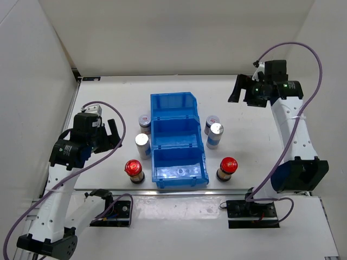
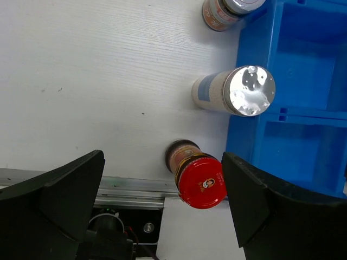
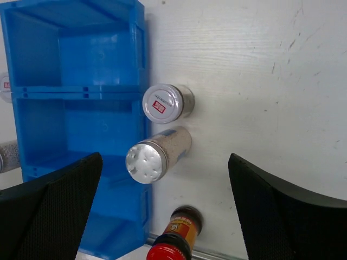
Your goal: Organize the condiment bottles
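Note:
Six condiment bottles stand upright beside a blue three-compartment bin point(image 1: 179, 97). On its left are a short red-marked silver-capped bottle point(image 1: 145, 121), a taller silver-capped one point(image 1: 142, 142) and a red-capped brown one point(image 1: 133, 169). On its right are a red-marked one point(image 1: 212, 121), a silver-capped one point(image 1: 216, 131) and a red-capped one point(image 1: 228, 166). My left gripper point(image 1: 113, 136) is open and empty, left of the left row; its wrist view shows the red cap point(image 2: 201, 182) and silver cap point(image 2: 249, 90). My right gripper point(image 1: 239, 88) is open and empty, raised at the far right.
All three bin compartments hold nothing. The right wrist view shows the bin wall point(image 3: 81, 92), the red-marked cap point(image 3: 161, 103), the silver cap point(image 3: 146, 161) and the red-capped bottle point(image 3: 179, 238). The table's metal front edge point(image 2: 130, 187) runs just in front of the red-capped bottles.

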